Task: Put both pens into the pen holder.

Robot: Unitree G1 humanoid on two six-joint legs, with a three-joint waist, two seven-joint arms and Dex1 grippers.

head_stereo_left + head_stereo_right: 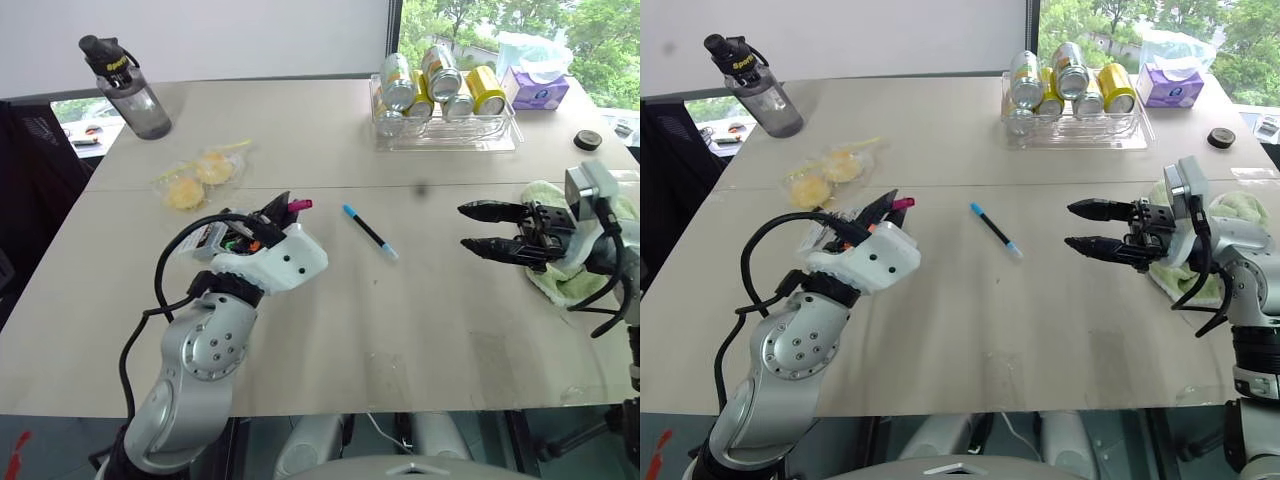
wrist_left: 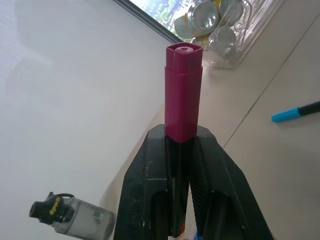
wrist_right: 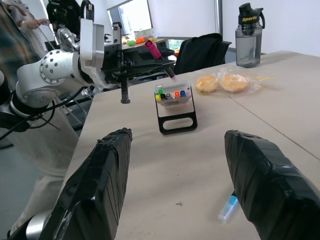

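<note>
Left hand clamps the magenta-ended pen above the pen holder; right hand gapes empty (blue-ended pen lies on the counter)

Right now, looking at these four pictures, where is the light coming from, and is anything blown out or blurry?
Left eye view: daylight enters through the window behind the tray of cans, and the tabletop shows a soft sheen. Left wrist view: the magenta pen in the left tool is sharp, while the wall behind looks washed out. Right wrist view: the right tool's fingers loom large and soft-edged.
</note>
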